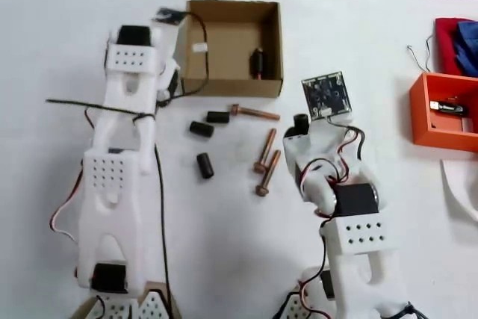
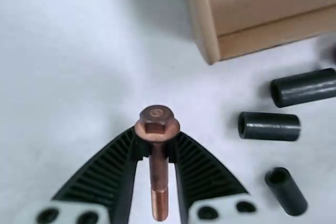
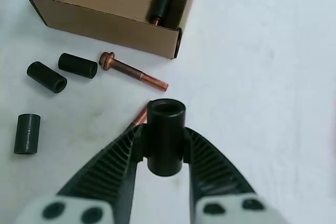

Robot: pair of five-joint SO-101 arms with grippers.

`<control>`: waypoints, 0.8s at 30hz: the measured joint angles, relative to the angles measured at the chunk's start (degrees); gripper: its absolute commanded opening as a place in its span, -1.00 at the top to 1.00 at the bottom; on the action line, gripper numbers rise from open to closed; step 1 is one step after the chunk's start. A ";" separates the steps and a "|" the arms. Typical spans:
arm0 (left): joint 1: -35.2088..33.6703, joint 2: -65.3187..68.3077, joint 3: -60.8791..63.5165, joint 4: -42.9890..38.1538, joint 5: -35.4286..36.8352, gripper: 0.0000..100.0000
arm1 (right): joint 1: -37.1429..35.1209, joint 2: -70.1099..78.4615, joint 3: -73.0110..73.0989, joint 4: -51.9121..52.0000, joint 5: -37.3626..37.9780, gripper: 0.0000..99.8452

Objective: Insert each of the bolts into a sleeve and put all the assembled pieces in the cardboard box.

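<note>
Cardboard box (image 1: 224,87): one assembled piece (image 1: 258,63) inside, by a side wall. Left gripper (image 2: 157,141) clamps copper bolt (image 2: 157,127); right gripper (image 3: 164,141) clamps black sleeve (image 3: 165,124). Three loose sleeves (image 1: 202,129) and three loose bolts (image 1: 265,152) lie on the desk (image 1: 373,50) near the box.

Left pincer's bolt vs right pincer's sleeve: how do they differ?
Colour: the bolt in the left pincer is copper, the sleeve in the right pincer black. Shape: bolt slim with a flanged hex head, sleeve thicker and hollow. Shared: each is clamped in its pincer, one end poking past the tips; not yet joined.
</note>
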 measured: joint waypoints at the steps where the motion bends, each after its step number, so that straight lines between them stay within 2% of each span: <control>1: 0.00 -1.85 0.00 0.00 0.00 0.95 | 0.00 0.00 0.00 0.00 0.00 0.96; 7: -0.18 -16.70 4.57 0.09 0.00 0.95 | 0.00 -11.08 6.51 0.53 -3.52 0.96; 15: -0.79 -50.73 35.69 -1.32 0.00 0.95 | -0.09 -40.09 20.31 -1.41 -3.78 0.96; 19: -0.79 -73.58 53.63 -11.16 0.00 0.95 | -0.09 -47.30 22.59 -1.41 -3.78 0.96; 24: -0.97 -100.48 81.85 -31.03 1.14 0.95 | -2.20 -47.65 22.68 -1.41 -3.78 0.96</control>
